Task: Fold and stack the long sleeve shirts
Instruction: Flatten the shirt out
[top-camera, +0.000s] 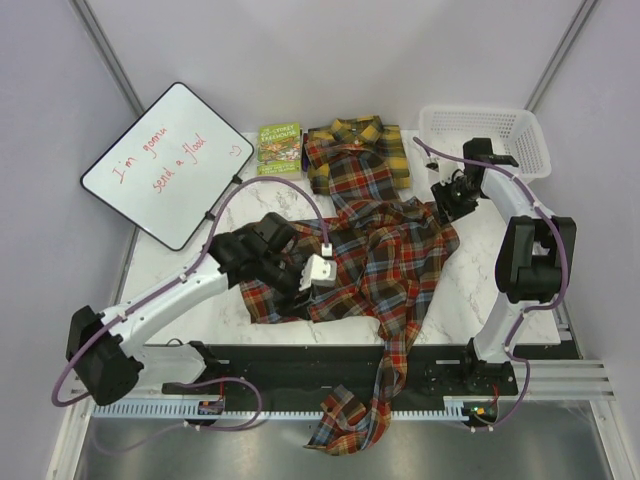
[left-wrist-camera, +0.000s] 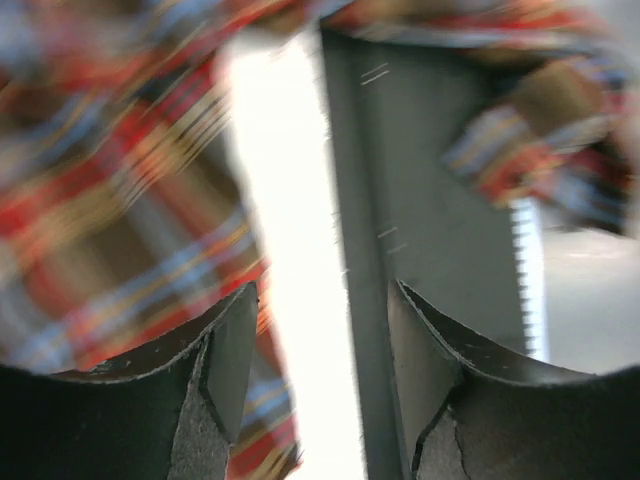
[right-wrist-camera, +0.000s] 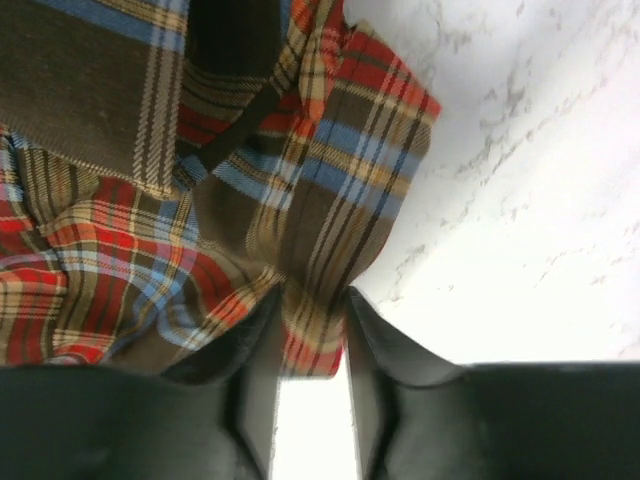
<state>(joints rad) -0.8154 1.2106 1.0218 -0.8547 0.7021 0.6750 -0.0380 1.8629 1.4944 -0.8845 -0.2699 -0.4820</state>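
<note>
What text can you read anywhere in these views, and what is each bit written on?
"I'm gonna send a flood": red handwriting on the whiteboard, with a small squiggle after it.
On the green book, the cover lettering is too small to read.
On the red-brown shirt, the yellow shirt and the basket, no text shows.
Both wrist views: none.

Bare marble surface (top-camera: 455, 300) lies open right of the red-brown plaid shirt (top-camera: 390, 260); whiteboard (top-camera: 170, 165), green book (top-camera: 280, 148) and white basket (top-camera: 450, 125) obstruct the far edge
</note>
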